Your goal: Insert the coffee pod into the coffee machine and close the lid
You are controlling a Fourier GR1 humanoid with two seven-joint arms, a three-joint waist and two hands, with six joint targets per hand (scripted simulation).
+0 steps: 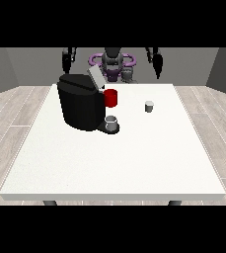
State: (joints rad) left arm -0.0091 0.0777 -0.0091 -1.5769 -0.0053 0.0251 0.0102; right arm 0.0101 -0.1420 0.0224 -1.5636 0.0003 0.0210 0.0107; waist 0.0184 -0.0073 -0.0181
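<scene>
A black coffee machine [81, 103] stands on the white table [114, 158] left of centre, its grey lid [95, 78] tilted up and open. A grey cup [111, 122] sits on its base at the front. A red pod holder juts from the right side of the machine, above the cup. The small grey coffee pod [149, 106] rests on the table to the right, apart from everything. The hand at the view's left [66, 60] hangs raised behind the table's far edge. The hand at the view's right [157, 63] is likewise raised, holding nothing.
The robot's torso [113, 64] with purple parts sits behind the table's far edge. Wooden floor surrounds the table. White table surface stretches from the machine and pod to the near edge.
</scene>
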